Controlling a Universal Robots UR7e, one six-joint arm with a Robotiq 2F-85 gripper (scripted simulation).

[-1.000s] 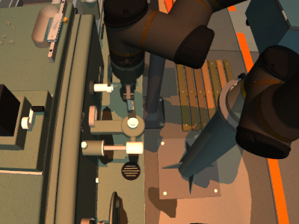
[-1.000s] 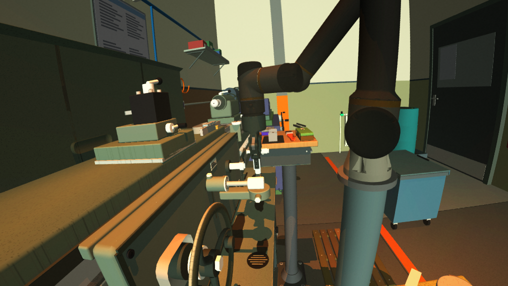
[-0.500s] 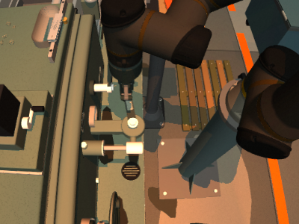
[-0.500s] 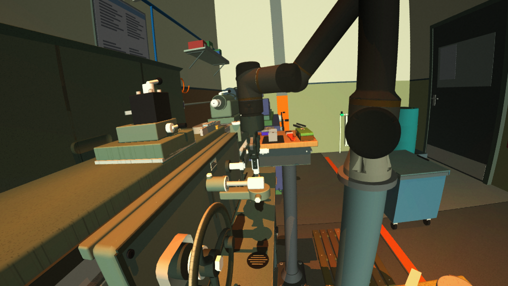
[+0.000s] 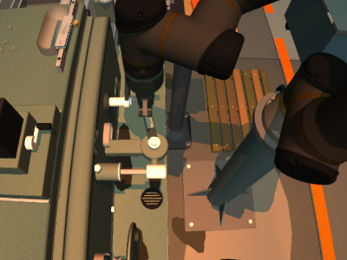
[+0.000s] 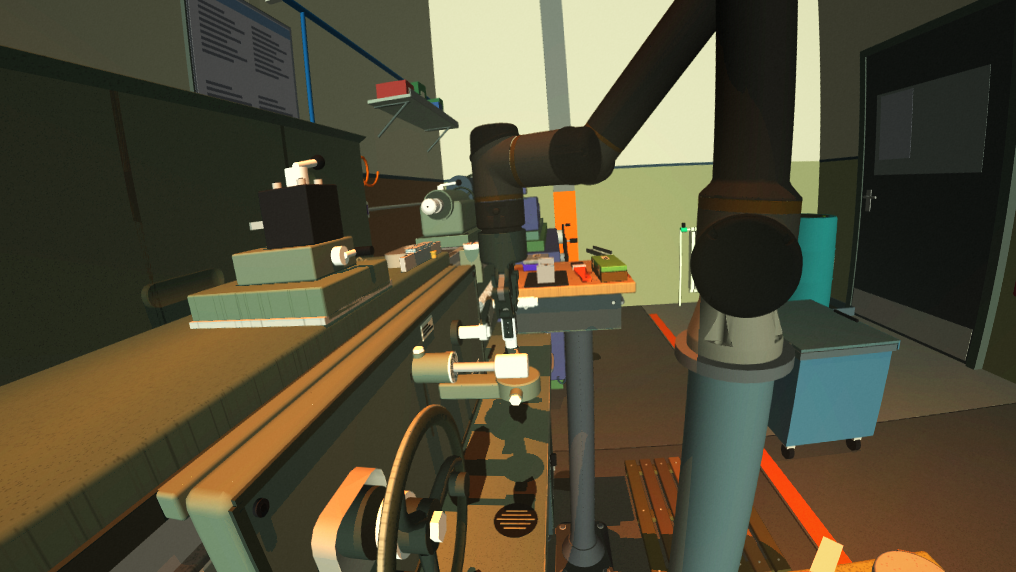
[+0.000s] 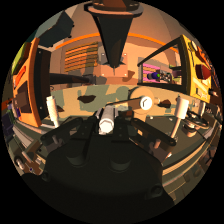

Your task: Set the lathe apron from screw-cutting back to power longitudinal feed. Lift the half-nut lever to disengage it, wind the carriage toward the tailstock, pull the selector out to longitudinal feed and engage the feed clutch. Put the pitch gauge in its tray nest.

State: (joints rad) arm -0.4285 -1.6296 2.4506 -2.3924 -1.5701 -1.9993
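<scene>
The half-nut lever runs from its round hub on the apron front to a white knurled knob, and my gripper is closed on that knob. In the side camera the lever slants from the hub up toward my gripper. A white selector knob on its shaft sticks out below the hub. Another white knob sticks out beside my wrist. The carriage handwheel sits lower on the apron. The orange tool tray stands on a post behind the gripper; I cannot make out the pitch gauge.
The tray's post stands close on the right of my wrist. The robot's own pedestal rises further right. A slatted wooden duckboard lies on the floor. A blue cart stands near the door.
</scene>
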